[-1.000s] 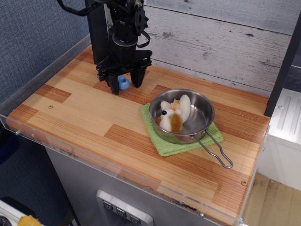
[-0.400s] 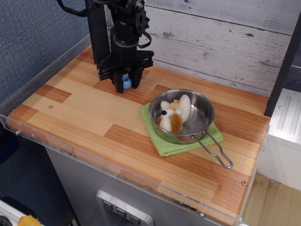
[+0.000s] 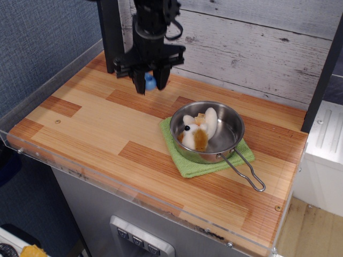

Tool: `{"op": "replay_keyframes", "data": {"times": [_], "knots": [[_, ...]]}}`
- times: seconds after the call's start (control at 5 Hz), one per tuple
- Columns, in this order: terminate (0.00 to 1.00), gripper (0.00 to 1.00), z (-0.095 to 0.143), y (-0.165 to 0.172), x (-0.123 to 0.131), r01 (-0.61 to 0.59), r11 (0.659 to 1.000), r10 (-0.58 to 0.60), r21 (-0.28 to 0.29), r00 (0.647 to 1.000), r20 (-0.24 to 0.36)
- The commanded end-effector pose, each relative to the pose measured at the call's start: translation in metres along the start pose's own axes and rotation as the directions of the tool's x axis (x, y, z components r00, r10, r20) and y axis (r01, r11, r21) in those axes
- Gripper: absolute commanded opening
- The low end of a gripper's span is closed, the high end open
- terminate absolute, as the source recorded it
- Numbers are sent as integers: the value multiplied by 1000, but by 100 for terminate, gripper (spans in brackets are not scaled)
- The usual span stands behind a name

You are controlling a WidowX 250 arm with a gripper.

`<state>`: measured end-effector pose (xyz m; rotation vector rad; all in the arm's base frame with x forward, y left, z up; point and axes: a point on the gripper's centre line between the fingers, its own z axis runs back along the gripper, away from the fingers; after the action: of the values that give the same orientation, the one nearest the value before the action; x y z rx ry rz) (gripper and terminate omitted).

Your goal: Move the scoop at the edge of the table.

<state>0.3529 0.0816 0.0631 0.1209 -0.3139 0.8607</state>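
My gripper (image 3: pixel 150 83) hangs from the black arm over the back left part of the striped wood table (image 3: pixel 96 128). It is shut on the scoop (image 3: pixel 150 82), which shows light blue between the two black fingers. The scoop is lifted a little above the tabletop.
A steel pan (image 3: pixel 214 131) with a wire handle (image 3: pixel 246 171) sits on a green cloth (image 3: pixel 187 163) at centre right, holding white and brown pieces. A clear acrylic rim (image 3: pixel 107 179) borders the table. A black post (image 3: pixel 110 32) stands behind the gripper at the back wall.
The gripper closed its fingers around the light-blue scoop on the tabletop, then rose and moved slightly right with the scoop held in it.
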Motion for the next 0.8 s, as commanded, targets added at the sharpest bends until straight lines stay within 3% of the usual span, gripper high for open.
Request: {"op": "replay_keyframes", "data": {"times": [0.0, 0.6], "knots": [[0, 0, 51, 38, -19, 33, 999, -31, -34, 997, 67], [0, 0, 44, 126, -22, -17, 999, 14, 35, 997, 75]]}}
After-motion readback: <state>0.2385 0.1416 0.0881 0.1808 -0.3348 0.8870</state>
